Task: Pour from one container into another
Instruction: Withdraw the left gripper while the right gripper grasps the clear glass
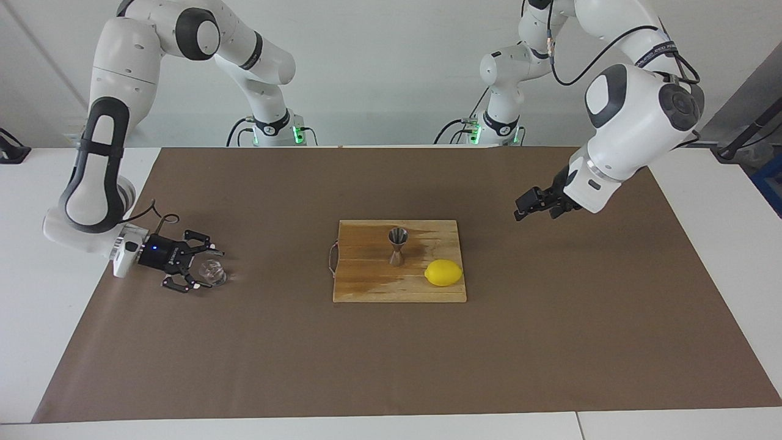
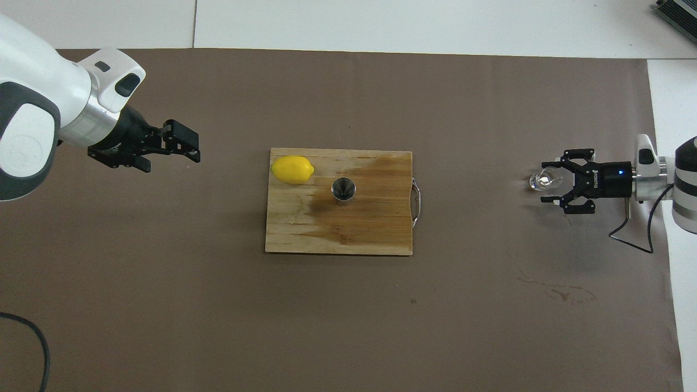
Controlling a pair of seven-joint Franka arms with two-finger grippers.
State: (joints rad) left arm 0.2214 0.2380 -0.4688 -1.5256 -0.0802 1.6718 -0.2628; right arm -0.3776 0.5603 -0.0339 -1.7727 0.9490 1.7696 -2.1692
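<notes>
Brown paper [image 1: 391,354] covers most of the white tabletop [image 1: 36,342] on my feed, with a wooden board [image 1: 366,284] lying at its middle. On the board the jigger [image 1: 397,246] stands upright, its long axis vertical, one cone opening straight up and the other resting on the wood. From above I look down into a dark, shiny cone and cannot tell whether anything is in it. A darker stain spreads over the wood around it. A lemon [image 1: 443,272] lies on the board's corner toward the left arm's end, a little farther from the robots than the jigger and apart from it, its long axis running along the table from one arm's end to the other. The cup [image 1: 212,271] sits on the paper well away from the board, toward the right arm's end, mouth up as far as I can make out. It is clear glass, and I cannot tell if it holds liquid. My right gripper [image 2: 546,184] is low at the paper, pointing toward the board, its fingers spread with the cup between them. One finger is close against the glass, but I cannot say that it touches. My left gripper [image 1: 525,209] hangs in the air over bare paper toward the left arm's end, clear of the board, fingers apart and holding nothing.
</notes>
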